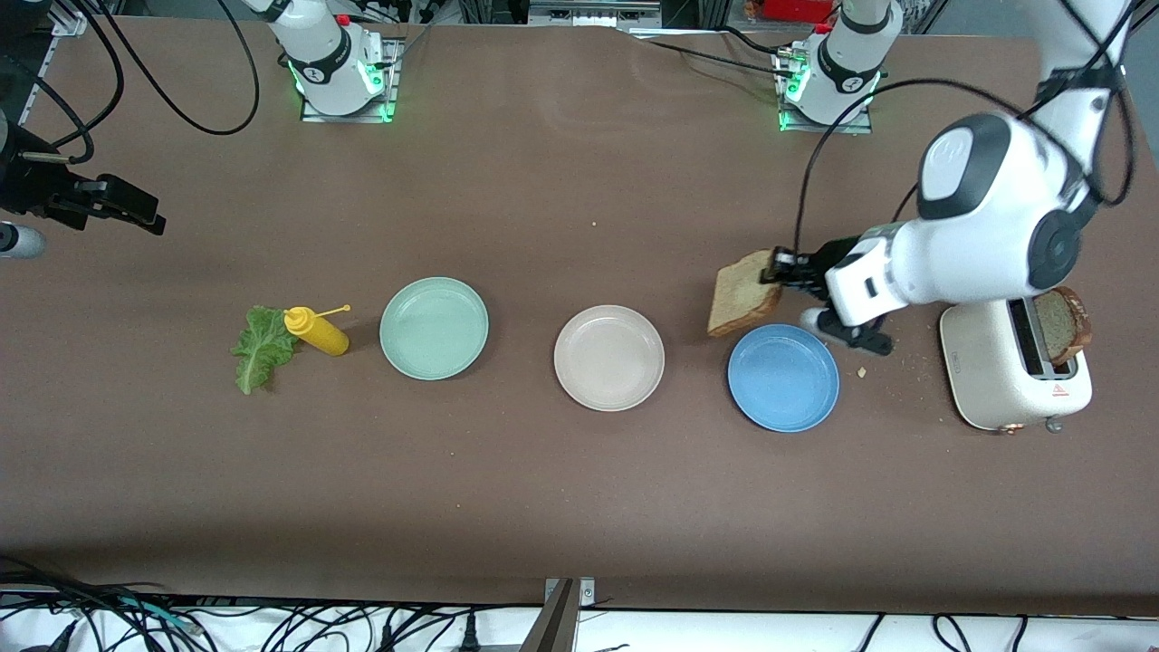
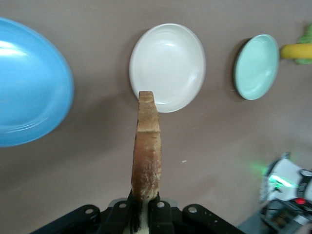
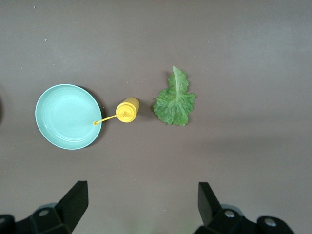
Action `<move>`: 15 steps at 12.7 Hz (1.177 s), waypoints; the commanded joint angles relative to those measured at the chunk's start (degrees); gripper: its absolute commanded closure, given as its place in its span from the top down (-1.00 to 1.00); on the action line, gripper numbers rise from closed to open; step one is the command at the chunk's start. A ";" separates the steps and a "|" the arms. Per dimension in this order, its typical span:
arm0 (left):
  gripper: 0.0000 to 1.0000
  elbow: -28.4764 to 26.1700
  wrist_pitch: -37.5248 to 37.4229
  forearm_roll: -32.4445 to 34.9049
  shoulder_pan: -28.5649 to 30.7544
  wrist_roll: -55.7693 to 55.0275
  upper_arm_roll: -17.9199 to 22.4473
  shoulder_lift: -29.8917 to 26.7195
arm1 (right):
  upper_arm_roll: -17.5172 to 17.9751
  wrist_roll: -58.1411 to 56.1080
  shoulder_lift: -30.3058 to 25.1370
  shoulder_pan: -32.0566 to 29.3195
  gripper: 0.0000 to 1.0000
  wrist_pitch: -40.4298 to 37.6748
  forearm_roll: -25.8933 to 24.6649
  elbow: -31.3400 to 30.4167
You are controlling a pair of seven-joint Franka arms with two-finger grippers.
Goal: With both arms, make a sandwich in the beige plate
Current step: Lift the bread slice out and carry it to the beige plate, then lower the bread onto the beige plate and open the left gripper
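From the front camera, we see our left gripper (image 1: 780,269) pinching one bread slice (image 1: 744,292) by its edge, up in the air just over the rim of the blue plate (image 1: 784,378) — on edge, we think, because it came out of a toaster slot that way. The beige plate (image 1: 608,357) sits empty past the slice's free end, so we judge the carry is not finished. A second slice (image 1: 1061,324) stands in the toaster (image 1: 1012,367), which has a small red warning triangle; we can read no words. Our right gripper (image 1: 113,206) waits over the table at the right arm's end. In the left wrist view, the slice (image 2: 146,151) sticks straight out from the shut fingers, pointing at the beige plate (image 2: 167,68). In the right wrist view, the fingers (image 3: 73,202) stand wide apart, holding nothing — the lettuce leaf (image 3: 174,99), yellow bottle (image 3: 127,110) and mint plate (image 3: 68,116) lie on the table below them.
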 commanded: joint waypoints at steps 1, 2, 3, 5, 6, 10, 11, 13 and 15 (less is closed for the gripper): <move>-1.00 9.54 -1.37 -9.49 -1.23 -0.62 0.09 10.97 | -0.35 -0.82 -0.96 0.13 1.00 -0.15 0.93 -0.60; -1.00 10.26 -0.85 -12.14 -1.58 0.08 0.09 13.26 | -0.35 -0.82 -0.96 0.13 1.00 -0.15 0.93 -0.69; -1.00 10.52 0.55 -13.48 -1.75 0.17 0.09 15.37 | -0.26 -0.82 -0.96 0.13 1.00 -0.15 0.93 -0.60; -1.00 10.61 4.93 -17.51 -4.02 3.75 0.09 18.89 | -0.26 -0.82 -0.96 0.13 1.00 -0.15 0.93 -0.60; -1.00 10.53 7.57 -19.97 -4.82 6.82 0.09 21.00 | -0.26 -0.91 -0.96 0.13 1.00 -0.15 0.93 -0.69; -1.00 10.26 14.08 -21.75 -6.67 15.36 0.18 26.11 | -0.26 -0.91 -0.96 0.13 1.00 -0.15 0.93 -0.60; -1.00 10.26 15.58 -21.84 -7.37 17.20 0.18 27.42 | -0.26 -0.82 -0.96 0.13 1.00 -0.24 0.93 -0.69; -1.00 10.00 18.30 -22.10 -8.96 21.42 0.18 28.57 | -0.26 -0.91 -0.96 0.21 1.00 -0.15 0.93 -0.60; -0.83 9.91 21.73 -21.58 -10.10 22.23 0.18 29.54 | -0.26 -0.82 -0.96 0.13 1.00 -0.15 0.93 -0.60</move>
